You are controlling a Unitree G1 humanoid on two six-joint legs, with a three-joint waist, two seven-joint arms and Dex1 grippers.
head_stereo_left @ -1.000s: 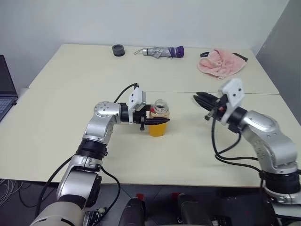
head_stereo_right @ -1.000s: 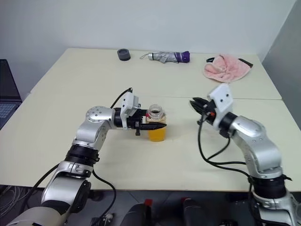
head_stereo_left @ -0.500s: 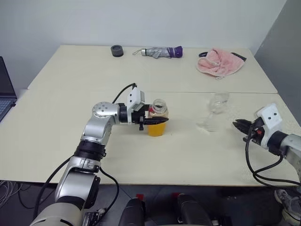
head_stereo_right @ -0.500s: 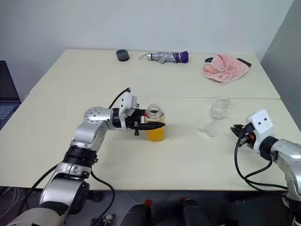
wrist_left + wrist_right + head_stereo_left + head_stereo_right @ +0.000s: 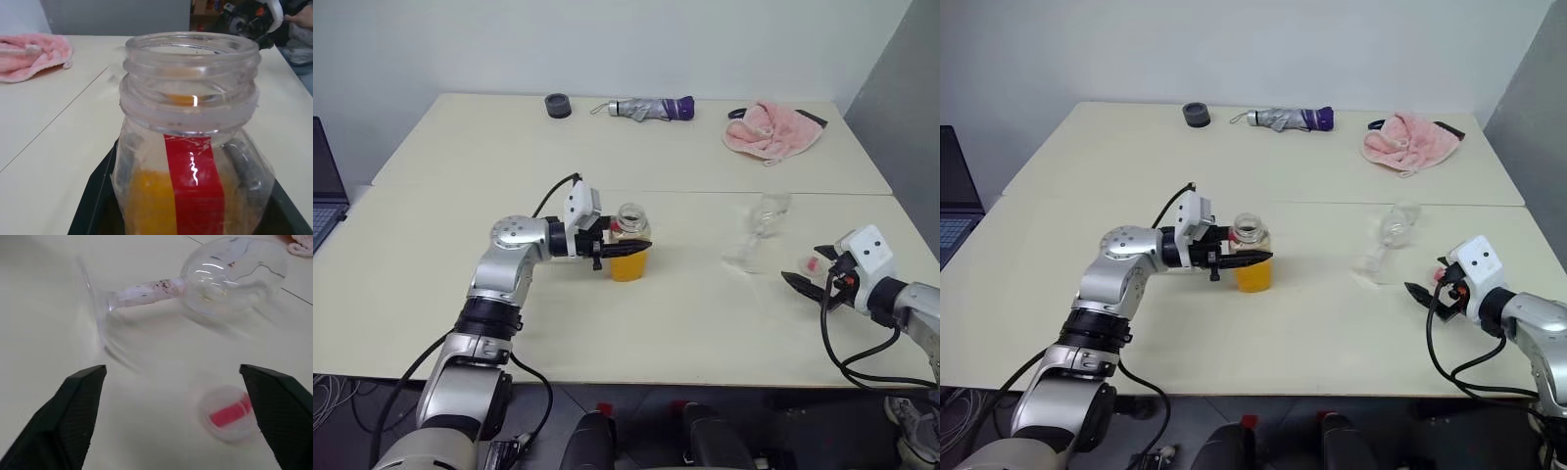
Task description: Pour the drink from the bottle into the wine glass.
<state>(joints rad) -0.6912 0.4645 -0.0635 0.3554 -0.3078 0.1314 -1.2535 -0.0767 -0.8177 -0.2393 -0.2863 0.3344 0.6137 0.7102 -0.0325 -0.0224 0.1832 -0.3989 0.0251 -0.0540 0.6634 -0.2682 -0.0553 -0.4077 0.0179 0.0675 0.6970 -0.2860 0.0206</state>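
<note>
- The left gripper [image 5: 625,247] clamps the uncapped bottle [image 5: 628,257] of orange drink [image 5: 628,266], upright mid-table.
- The right gripper [image 5: 173,418] stands wide open and empty, low over the table [image 5: 460,147].
- Just beyond it sit the cap [image 5: 229,413] and the wine glass [image 5: 759,230].

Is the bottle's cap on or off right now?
Off. The bottle has a bare, open threaded mouth, and the white-and-pink cap lies on the table near the wine glass.
</note>
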